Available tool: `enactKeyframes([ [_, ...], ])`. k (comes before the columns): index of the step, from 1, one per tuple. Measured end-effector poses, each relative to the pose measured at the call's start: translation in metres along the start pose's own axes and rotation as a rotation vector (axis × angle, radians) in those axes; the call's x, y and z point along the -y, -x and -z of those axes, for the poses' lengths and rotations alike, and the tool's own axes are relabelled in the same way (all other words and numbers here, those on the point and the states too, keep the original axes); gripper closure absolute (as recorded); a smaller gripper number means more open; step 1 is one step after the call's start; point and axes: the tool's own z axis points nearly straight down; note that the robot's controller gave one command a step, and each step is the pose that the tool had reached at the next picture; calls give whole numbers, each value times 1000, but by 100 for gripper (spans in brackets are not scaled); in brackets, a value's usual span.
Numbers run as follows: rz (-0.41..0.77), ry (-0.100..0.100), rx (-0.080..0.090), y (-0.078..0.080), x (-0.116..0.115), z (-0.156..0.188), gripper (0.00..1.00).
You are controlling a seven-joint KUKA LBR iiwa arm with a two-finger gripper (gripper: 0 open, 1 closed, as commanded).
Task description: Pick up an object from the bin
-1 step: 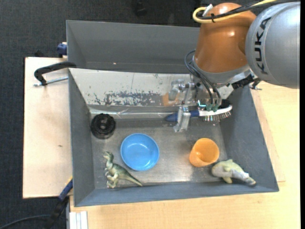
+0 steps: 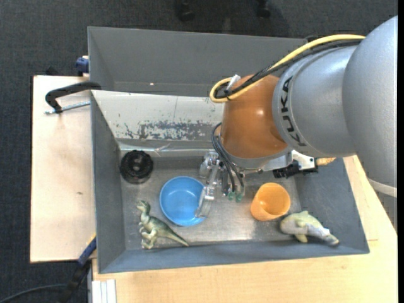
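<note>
My gripper (image 2: 219,197) sits low in the bin (image 2: 104,188), fingers apart and empty, one at the blue bowl's (image 2: 178,201) right rim. Approach step, I judge; next I straddle that rim, then close.

Bin (image 2: 164,128): grey sheet metal, matt, its back wall scuffed and flecked with dark wear marks. Blue bowl (image 2: 180,201) and orange cup (image 2: 270,202): smooth plastic, the bowl glossier, the cup duller. Green dinosaur (image 2: 153,227) and pale green animal figure (image 2: 308,227): matt moulded plastic or rubber; which of the two cannot be told.
</note>
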Motion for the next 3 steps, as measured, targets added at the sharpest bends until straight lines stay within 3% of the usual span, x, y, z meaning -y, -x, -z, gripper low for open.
enactKeyframes([
  [1,-204,0,4,-4,-38,-51,0],
  [2,-205,2,7,-3,-38,-50,100],
  [3,-209,8,19,-9,-36,105,100],
])
